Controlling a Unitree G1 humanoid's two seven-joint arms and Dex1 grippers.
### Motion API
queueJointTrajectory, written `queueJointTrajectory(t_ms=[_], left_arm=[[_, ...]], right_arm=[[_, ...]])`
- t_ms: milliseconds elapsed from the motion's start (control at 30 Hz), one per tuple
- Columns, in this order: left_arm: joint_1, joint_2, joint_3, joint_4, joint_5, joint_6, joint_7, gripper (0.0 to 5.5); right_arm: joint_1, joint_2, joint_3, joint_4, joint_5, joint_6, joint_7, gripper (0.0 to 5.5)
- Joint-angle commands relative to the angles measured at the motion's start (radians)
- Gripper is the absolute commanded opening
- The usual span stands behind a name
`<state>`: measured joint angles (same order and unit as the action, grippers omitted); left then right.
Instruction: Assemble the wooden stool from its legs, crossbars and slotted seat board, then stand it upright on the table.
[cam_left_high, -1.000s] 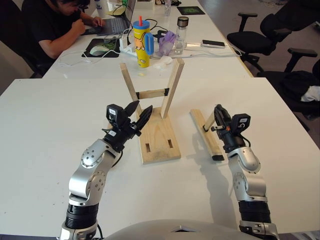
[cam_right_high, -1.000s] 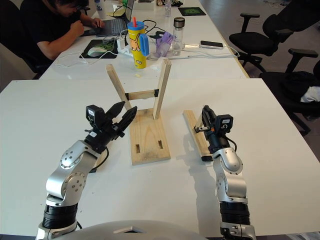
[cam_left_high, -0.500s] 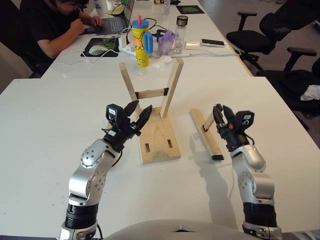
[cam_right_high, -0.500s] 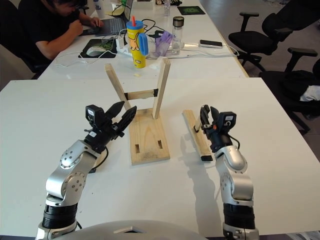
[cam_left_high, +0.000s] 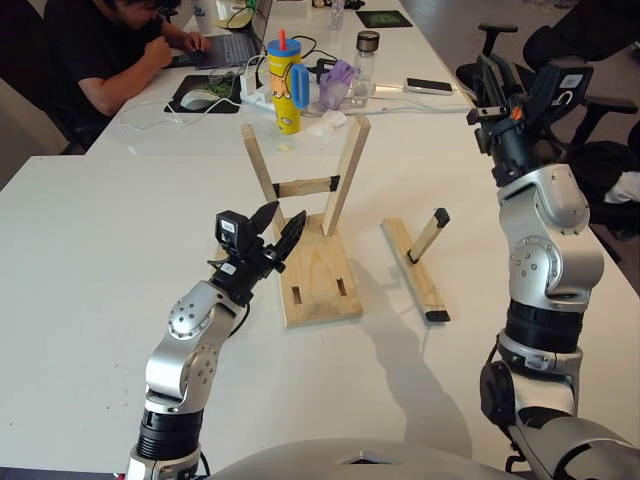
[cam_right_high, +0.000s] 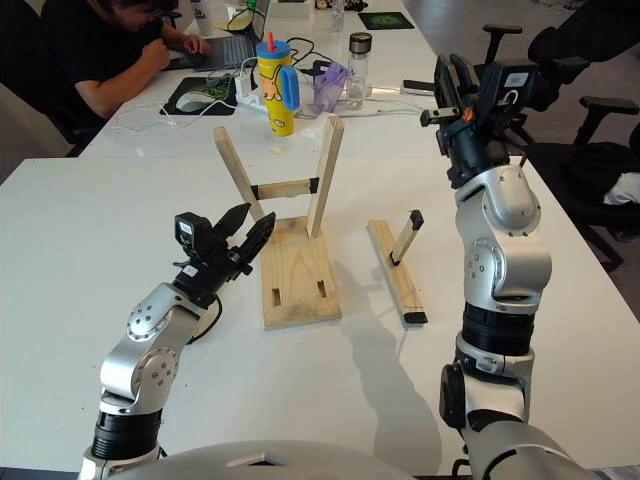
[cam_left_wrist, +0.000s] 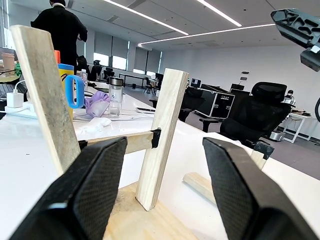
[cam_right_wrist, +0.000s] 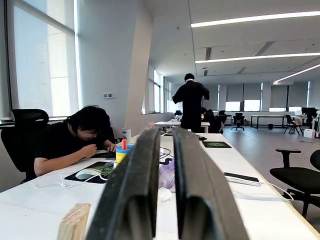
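Note:
The slotted seat board (cam_left_high: 318, 276) lies flat mid-table. One leg pair stands in its far slots: two legs (cam_left_high: 345, 176) joined by a crossbar (cam_left_high: 303, 186). A second leg (cam_left_high: 414, 270) lies to the right of the board, with a short crossbar (cam_left_high: 430, 234) sticking up from it. My left gripper (cam_left_high: 279, 228) is open just left of the board, nothing in it; its pads (cam_left_wrist: 95, 185) frame the standing leg (cam_left_wrist: 161, 135). My right gripper (cam_right_high: 455, 82) is held high over the table's far right, fingers (cam_right_wrist: 145, 190) shut on nothing.
A yellow cup (cam_left_high: 286, 86), a bottle (cam_left_high: 363, 68), a phone (cam_left_high: 428, 86) and cables crowd the adjoining table behind. A person works at a laptop at the far left. Office chairs (cam_left_high: 500, 55) stand past the right edge. Bare tabletop (cam_left_high: 90, 250) spreads left and front.
My right arm has swung up from the lying leg and crossbar to high above the table. The left arm and the wooden parts have stayed put.

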<state>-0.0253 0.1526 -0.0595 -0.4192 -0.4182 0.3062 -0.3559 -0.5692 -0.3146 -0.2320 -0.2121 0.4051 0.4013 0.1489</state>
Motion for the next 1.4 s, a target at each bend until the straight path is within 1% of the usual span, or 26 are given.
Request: queueJointTrajectory(t_ms=[33,67,100,133,233,300,433,600,733,833,1033,1400], left_arm=[[-0.002,-0.011,-0.010,0.014,0.025,-0.019,0.012,2.80],[-0.015,-0.014,-0.018,0.025,0.025,-0.020,0.004,2.80],[-0.026,-0.016,-0.019,0.035,0.023,-0.022,-0.001,2.80],[-0.034,-0.016,-0.015,0.041,0.021,-0.024,-0.004,2.80],[-0.054,-0.011,-0.002,0.058,0.020,-0.035,-0.008,2.80],[-0.065,-0.011,0.001,0.069,0.023,-0.043,-0.008,2.80],[-0.079,-0.016,-0.003,0.080,0.025,-0.054,-0.008,2.80],[-0.068,-0.022,-0.005,0.089,0.032,-0.074,-0.005,2.80],[-0.064,-0.033,-0.008,0.092,0.036,-0.083,0.001,2.80],[-0.058,-0.038,-0.013,0.090,0.044,-0.089,0.005,2.80],[-0.055,-0.038,-0.010,0.086,0.043,-0.085,0.005,2.80],[-0.050,-0.045,-0.011,0.084,0.043,-0.086,0.011,2.80]], right_arm=[[0.208,0.114,0.036,0.190,0.011,0.102,-0.023,0.03],[0.318,0.133,0.073,0.263,-0.019,0.109,-0.014,0.03],[0.392,0.157,0.080,0.332,-0.033,0.112,-0.018,0.03],[0.421,0.166,0.103,0.368,-0.037,0.099,0.014,0.03],[0.341,0.161,0.122,0.398,-0.041,0.067,0.046,0.03],[0.271,0.139,0.111,0.422,-0.058,0.050,0.037,0.03],[0.198,0.097,0.087,0.409,-0.081,0.024,0.015,0.03],[0.092,0.096,0.053,0.284,-0.048,-0.082,0.039,0.03],[0.024,0.082,0.037,0.150,-0.068,-0.175,0.034,0.03],[0.048,0.089,0.038,0.145,-0.075,-0.203,0.040,0.03],[0.113,0.111,0.078,0.107,-0.092,-0.187,0.035,0.03],[0.069,0.072,0.086,0.099,-0.138,-0.214,0.042,0.03]])
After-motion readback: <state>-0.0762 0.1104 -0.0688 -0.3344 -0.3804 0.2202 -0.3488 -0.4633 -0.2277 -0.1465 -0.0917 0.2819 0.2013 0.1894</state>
